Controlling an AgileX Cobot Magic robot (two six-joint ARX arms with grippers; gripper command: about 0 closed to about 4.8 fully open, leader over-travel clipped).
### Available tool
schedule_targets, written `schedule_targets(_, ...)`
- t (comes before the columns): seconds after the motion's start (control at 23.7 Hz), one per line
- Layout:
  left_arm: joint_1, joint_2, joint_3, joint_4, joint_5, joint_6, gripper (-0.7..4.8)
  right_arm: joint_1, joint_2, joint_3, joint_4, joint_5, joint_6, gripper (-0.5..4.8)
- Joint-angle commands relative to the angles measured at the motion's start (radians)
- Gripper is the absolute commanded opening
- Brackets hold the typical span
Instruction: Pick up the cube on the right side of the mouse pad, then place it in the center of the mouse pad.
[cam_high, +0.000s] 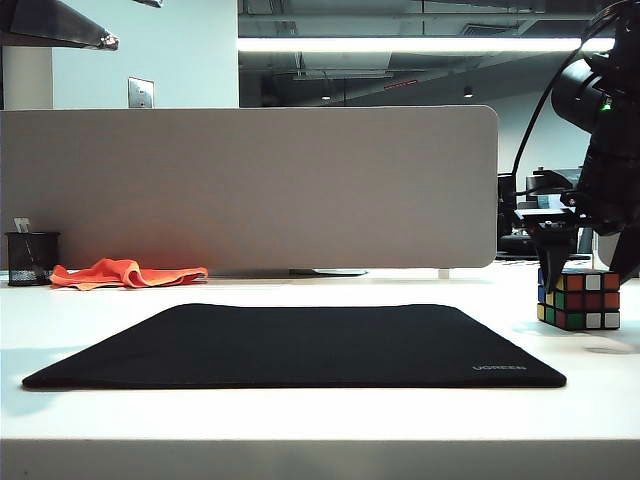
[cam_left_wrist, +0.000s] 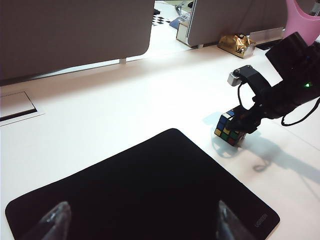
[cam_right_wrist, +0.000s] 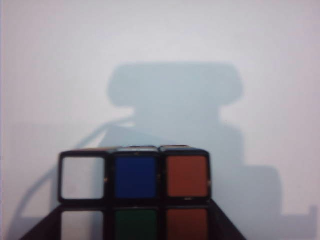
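The cube (cam_high: 580, 300) stands on the white table just off the right edge of the black mouse pad (cam_high: 300, 345). My right gripper (cam_high: 585, 262) comes down over it from above. In the right wrist view its dark fingers (cam_right_wrist: 35, 227) flank the cube (cam_right_wrist: 134, 175) on both sides, very near its faces; I cannot tell whether they touch. The left wrist view shows the cube (cam_left_wrist: 227, 131) beneath the right gripper (cam_left_wrist: 245, 122). My left gripper (cam_left_wrist: 142, 212) hovers open over the mouse pad (cam_left_wrist: 140, 170) with nothing between its fingers.
A grey divider (cam_high: 250, 185) runs along the back of the table. An orange cloth (cam_high: 125, 272) and a black mesh pen cup (cam_high: 30, 258) sit at the back left. A gold object (cam_left_wrist: 237, 43) lies at the foot of another divider, and a recessed panel (cam_left_wrist: 15, 105) is set in the tabletop.
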Motion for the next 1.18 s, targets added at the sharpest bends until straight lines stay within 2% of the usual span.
schedule_targets(0.04,-0.001,-0.002,0.004,0.003,0.006,0.005,3.73,0.000,-0.004,0.003,0.013,0.000,0.002,3.45)
schedule_targets(0.42,-0.001,-0.002,0.004,-0.001,0.006,0.005,3.73,0.000,-0.023,0.004,0.007,0.005,0.002,3.45)
schedule_targets(0.67,-0.001,-0.002,0.004,-0.002,0.006,0.005,3.73,0.002,-0.164,0.004,0.015,0.000,0.002,3.45)
schedule_targets(0.84,-0.001,-0.002,0.004,-0.002,0.006,0.005,3.73,0.016,-0.272,0.005,0.017,-0.095,0.003,3.45)
schedule_targets(1.18,-0.001,-0.002,0.004,-0.005,0.006,0.008,3.73,0.193,-0.320,0.172,-0.095,-0.109,0.002,3.45)
